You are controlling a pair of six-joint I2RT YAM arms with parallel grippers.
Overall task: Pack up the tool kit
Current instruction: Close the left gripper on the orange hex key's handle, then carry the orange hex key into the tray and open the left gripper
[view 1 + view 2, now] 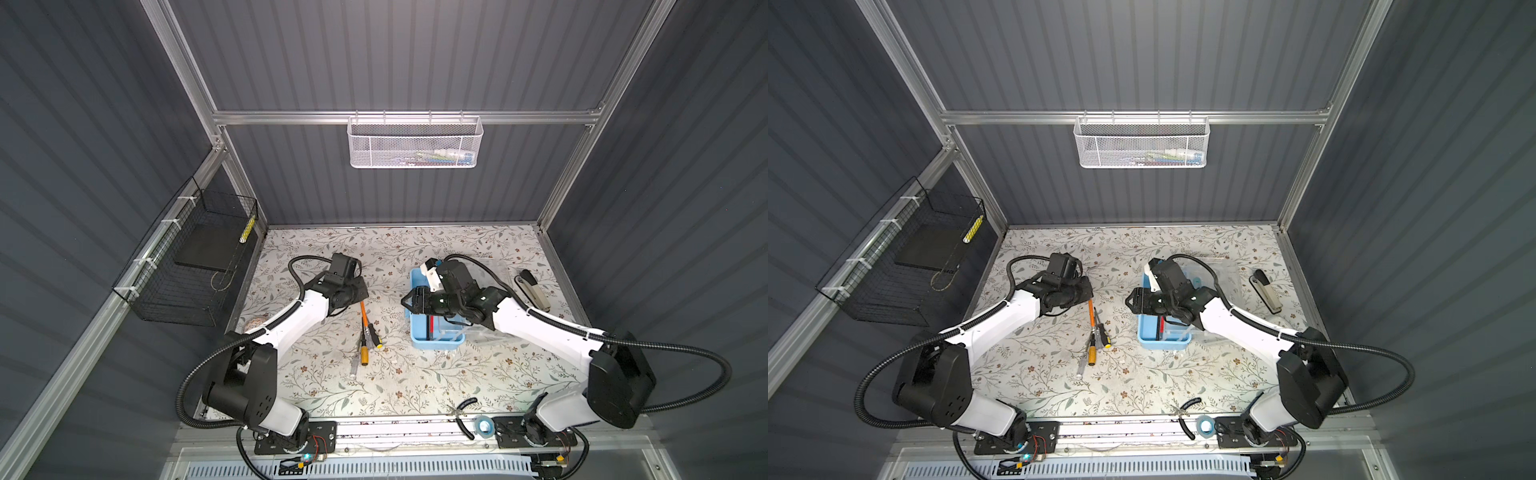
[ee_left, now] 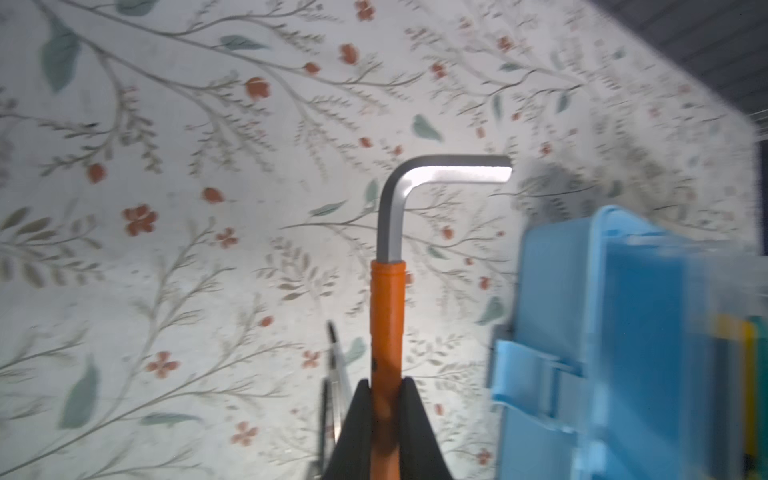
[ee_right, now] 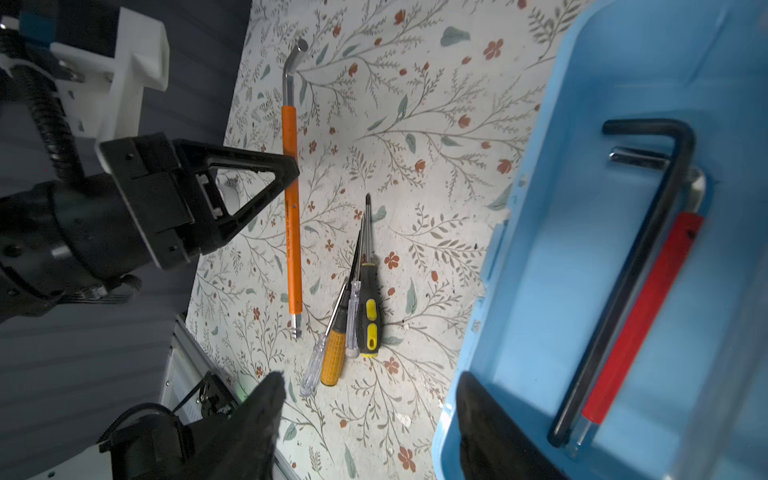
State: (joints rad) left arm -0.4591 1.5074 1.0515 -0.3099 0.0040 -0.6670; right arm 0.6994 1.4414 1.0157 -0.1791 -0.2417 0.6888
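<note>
the left claw [image 2: 385, 384] is closed on the orange-sleeved hex key [image 2: 387, 316], gripping mid-sleeve, just beside the screwdrivers [image 3: 353, 316] on the table [image 1: 374, 386]. lift the key level, carry it to the light-blue tool box [image 1: 436, 338], and lay it lengthwise next to the black hex key [image 3: 623, 270] and red-sleeved key [image 3: 640, 324] inside. clear the near box wall. the right claw [image 3: 370, 382] hangs open and empty over that wall, narrowing the approach.

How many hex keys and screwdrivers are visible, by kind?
Hex keys: 3 (orange in left gripper; black, red in blue box)
Screwdrivers: 4, on the mat
Total: 7
</note>
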